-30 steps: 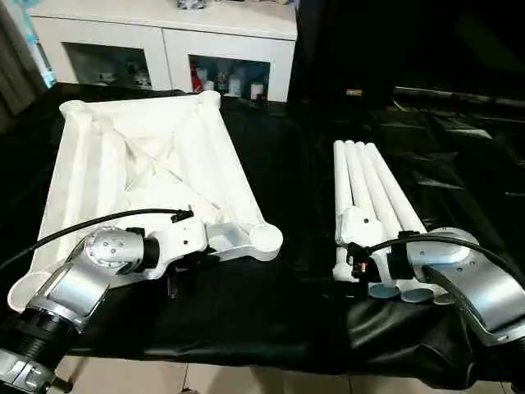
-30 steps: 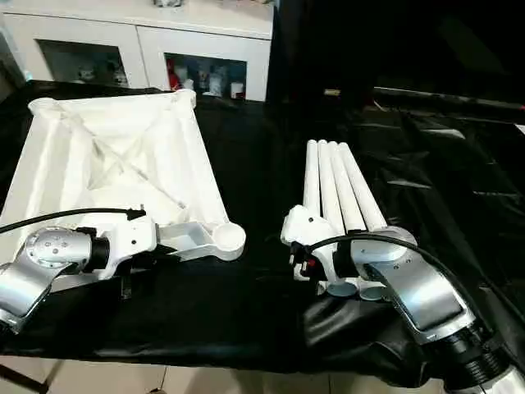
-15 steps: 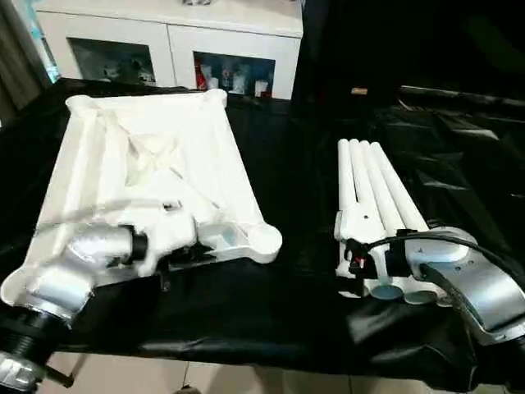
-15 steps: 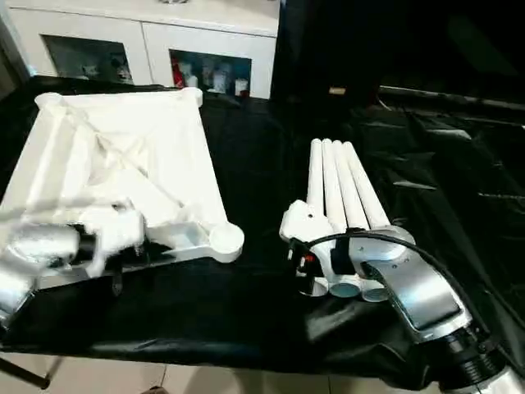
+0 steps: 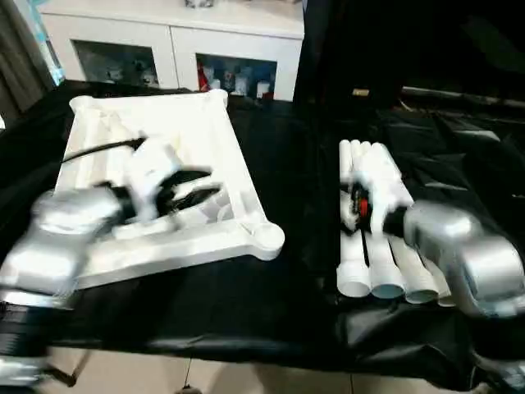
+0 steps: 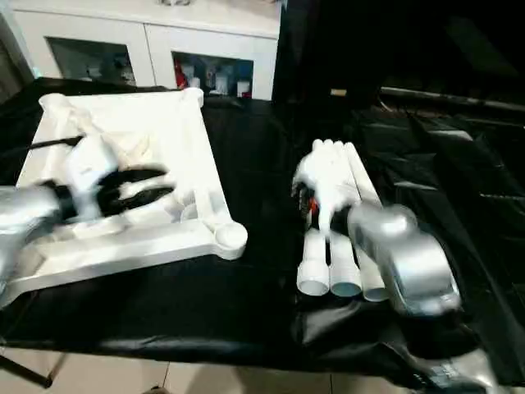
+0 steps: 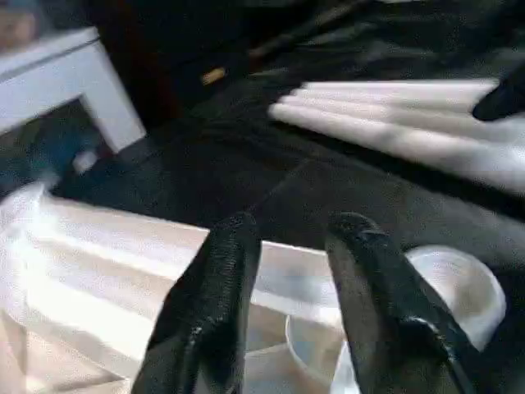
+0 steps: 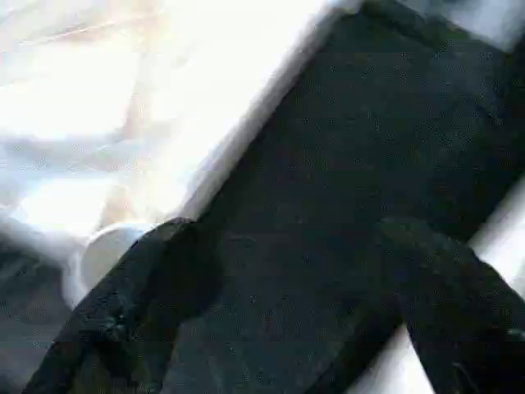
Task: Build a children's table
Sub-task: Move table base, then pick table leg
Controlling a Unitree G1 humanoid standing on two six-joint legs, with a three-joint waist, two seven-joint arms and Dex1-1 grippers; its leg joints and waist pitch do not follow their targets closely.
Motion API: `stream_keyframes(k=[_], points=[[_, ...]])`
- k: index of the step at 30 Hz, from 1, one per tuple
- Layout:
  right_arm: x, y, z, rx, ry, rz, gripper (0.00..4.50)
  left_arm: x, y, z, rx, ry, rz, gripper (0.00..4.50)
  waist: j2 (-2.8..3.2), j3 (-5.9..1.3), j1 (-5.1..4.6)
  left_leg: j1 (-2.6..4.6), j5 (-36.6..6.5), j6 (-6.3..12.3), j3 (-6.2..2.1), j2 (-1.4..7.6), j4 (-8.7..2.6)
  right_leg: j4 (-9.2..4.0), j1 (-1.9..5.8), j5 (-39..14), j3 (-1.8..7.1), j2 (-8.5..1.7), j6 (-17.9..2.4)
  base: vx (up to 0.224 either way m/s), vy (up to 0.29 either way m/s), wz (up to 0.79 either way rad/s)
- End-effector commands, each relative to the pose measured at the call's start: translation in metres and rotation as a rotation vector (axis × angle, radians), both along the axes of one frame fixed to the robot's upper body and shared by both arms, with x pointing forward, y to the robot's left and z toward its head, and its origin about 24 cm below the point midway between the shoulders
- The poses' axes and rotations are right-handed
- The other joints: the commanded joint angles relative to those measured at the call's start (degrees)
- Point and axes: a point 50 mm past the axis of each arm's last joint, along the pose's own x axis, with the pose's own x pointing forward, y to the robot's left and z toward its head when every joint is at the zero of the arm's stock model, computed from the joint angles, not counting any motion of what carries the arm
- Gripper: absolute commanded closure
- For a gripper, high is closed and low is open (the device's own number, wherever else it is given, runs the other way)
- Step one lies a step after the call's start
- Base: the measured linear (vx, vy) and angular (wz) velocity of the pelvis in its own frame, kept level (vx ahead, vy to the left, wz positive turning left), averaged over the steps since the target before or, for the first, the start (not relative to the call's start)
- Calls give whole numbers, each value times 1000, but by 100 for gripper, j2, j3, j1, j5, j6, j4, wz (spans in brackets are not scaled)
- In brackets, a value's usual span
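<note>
White tabletop (image 5: 221, 164) under blurred, empty, spread left hand (image 5: 201, 187); right hand (image 8: 287, 312) wide, legs (image 5: 385, 271) partly hidden.

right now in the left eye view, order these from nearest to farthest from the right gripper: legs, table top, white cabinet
1. Legs: directly beneath the right gripper, on the robot's right.
2. Table top: across the black cloth, on the robot's left.
3. White cabinet: at the back, beyond the table top.

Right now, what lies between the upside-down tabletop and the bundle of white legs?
In the left eye view, only bare black cloth lies between the tabletop and the legs. The right gripper's fingers reach over that gap.
</note>
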Motion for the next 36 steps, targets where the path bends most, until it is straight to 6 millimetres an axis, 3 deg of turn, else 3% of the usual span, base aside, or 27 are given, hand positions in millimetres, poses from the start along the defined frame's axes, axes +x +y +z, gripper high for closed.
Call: stream_keyframes(k=[1, 3, 5, 6, 7, 8, 9, 11, 15, 18, 19, 21, 22, 23, 25, 26, 29, 30, 36], points=[[-2, -3, -3, -26, 72, -110, 34, -9, -10, -4, -4, 28, -18, 242, 80, -390, 7, 75, -544, -362, -11, 97, -418, -349, 273, 194, 149, -182, -1218, 0, 0, 0], [-3, 0, -3, -28, 79, -117, 2, -11, -12, -5, -5, 34, -23, 207, 81, -400, 4, 62, -376, -330, -5, 79, -417, -352, 285, 340, 146, -175, -1169, 0, 0, 0], [-1, 1, -4, -64, 144, -192, 0, -16, -13, -6, -4, 61, -55, 203, 50, -378, -9, 62, -359, -326, 8, 73, -430, -365, 278, 259, 155, -163, -1099, 0, 0, 0], [-1, 1, -3, -71, 162, -210, 0, -17, -13, -6, -4, 67, -61, 196, 33, -369, -14, 81, -483, -344, 15, 80, -438, -394, 254, 32, 159, -165, -1044, 0, 0, 0], [-1, 1, -3, -73, 166, -214, 0, -18, -13, -6, -4, 69, -62, 185, 54, -357, -13, 83, -542, -384, 12, 83, -443, -392, 249, -102, 164, -165, -1023, 0, 0, 0], [2, -3, -4, -71, 188, -271, 0, -22, -15, -6, 14, 102, -119, 172, 13, -340, -5, 94, -686, -463, 23, 89, -460, -424, 225, -436, 172, -177, -940, 0, 0, 0], [3, -4, -4, -74, 192, -279, 0, -23, -15, -5, 16, 111, -130, 164, 13, -340, -5, 94, -686, -463, 23, 89, -460, -424, 225, -436, 172, -177, -940, 0, 0, 0], [3, -5, -7, -82, 235, -309, 0, -32, -19, -5, 54, 176, -218, 153, 80, -336, 25, 111, -720, -577, 15, 101, -472, -412, 198, -533, 172, -175, -836, 0, 0, 0], [3, -6, -14, -81, 291, -345, 0, -42, -23, -2, 81, 237, -306, 121, 57, -337, 54, 100, -691, -675, 25, 91, -472, -394, 208, -423, 171, -160, -804, 0, 0, 0], [3, -4, -18, -83, 307, -352, 0, -44, -22, -1, 94, 243, -317, 92, 74, -333, 49, 98, -666, -715, 26, 92, -477, -401, 207, -383, 171, -159, -764, 0, 0, 0], [4, -2, -22, -83, 313, -357, 0, -44, -21, -1, 106, 240, -319, 77, 122, -332, 56, 101, -672, -740, 19, 89, -477, -399, 205, -387, 173, -161, -756, 0, 0, 0], [3, 1, -25, -81, 331, -357, 0, -43, -20, 0, 108, 242, -314, 66, 128, -340, 49, 107, -785, -774, 17, 82, -481, -409, 216, -394, 174, -151, -739, 0, 0, 0], [3, 2, -25, -88, 336, -357, 0, -42, -20, 1, 112, 240, -312, 53, 295, -346, 65, 125, -809, -825, -2, 82, -472, -383, 196, -359, 174, -158, -748, 0, 0, 0], [2, 3, -26, -92, 343, -352, 0, -41, -21, 2, 110, 242, -317, 53, 220, -340, 38, 126, -882, -836, 11, 80, -476, -410, 200, -331, 167, -130, -754, 0, 0, 0], [2, 4, -26, -86, 354, -347, 0, -40, -23, 3, 109, 243, -325, 32, 205, -344, 42, 117, -855, -822, 9, 77, -477, -400, 219, -287, 169, -131, -782, 0, 0, 0], [2, 5, -28, -81, 367, -341, 0, -38, -28, 4, 108, 245, -341, 23, 157, -347, 69, 111, -788, -771, 11, 81, -477, -392, 231, -282, 173, -144, -810, 0, 0, 0], [4, 8, -27, -87, 381, -319, 0, -36, -31, 5, 125, 243, -355, 6, 176, -347, 104, 113, -719, -760, 16, 88, -474, -388, 223, -265, 171, -150, -813, 0, 0, 0], [6, 7, -28, -111, 378, -319, 0, -35, -32, 6, 123, 243, -358, 6, 153, -342, 100, 105, -693, -769, 17, 87, -479, -392, 230, -274, 169, -147, -803, 0, 0, 0], [11, 6, -30, -141, 377, -352, 0, -34, -30, 1, 148, 246, -359, 6, 158, -355, 107, 102, -541, -765, 27, 86, -463, -379, 236, -144, 174, -146, -770, 0, 0, 0]])
